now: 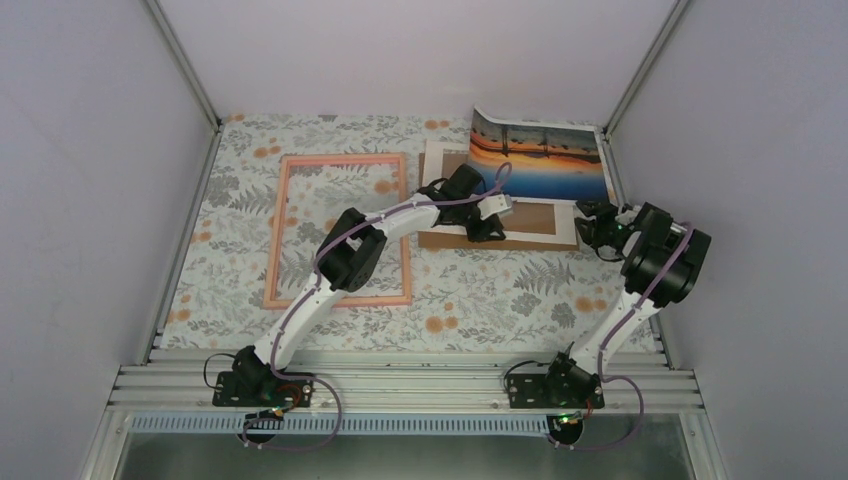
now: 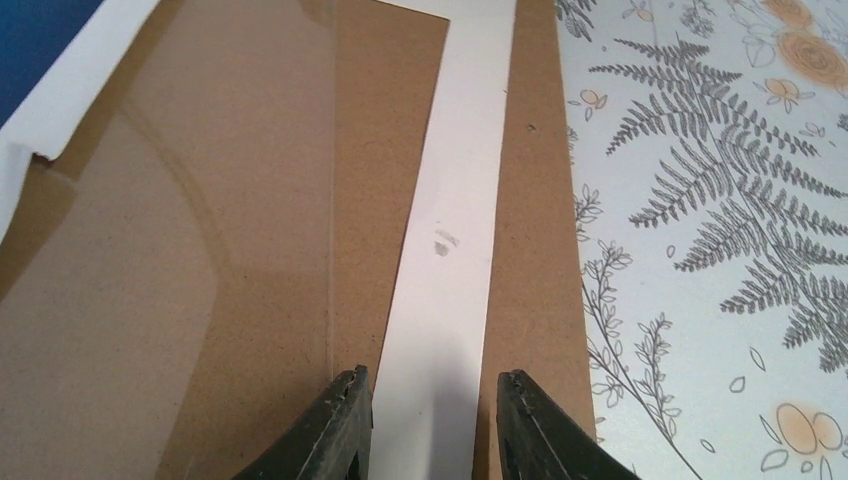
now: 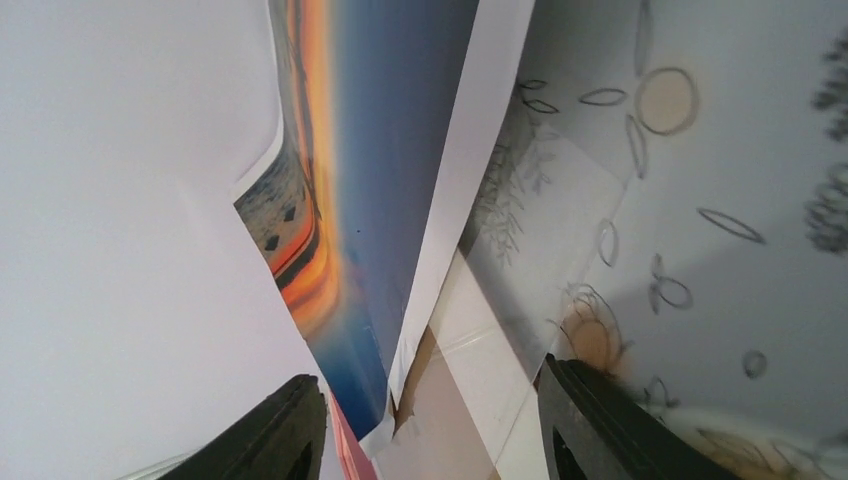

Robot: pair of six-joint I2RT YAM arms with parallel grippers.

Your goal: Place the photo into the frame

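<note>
The photo (image 1: pixel 540 160), an orange sunset over blue water, lies at the back right with its far edge curled up against the wall. The pink frame (image 1: pixel 340 158) lies flat at the left, apart from both grippers. My left gripper (image 1: pixel 490 215) hovers low over the brown backing board. In the left wrist view it (image 2: pixel 435 400) is open, fingers straddling a white mat strip (image 2: pixel 460 220). My right gripper (image 1: pixel 592 225) is at the photo's near right corner. In the right wrist view it (image 3: pixel 430 400) is open, with the photo's lower edge (image 3: pixel 390 180) between its fingers, closer to the left one.
The brown backing board (image 1: pixel 530 225) and white mat (image 1: pixel 440 165) lie just under the photo, with a clear sheet (image 2: pixel 200 250) over part of the board. Enclosure walls (image 1: pixel 700 120) stand close at the back and the right. A floral cloth (image 1: pixel 500 290) covers the table.
</note>
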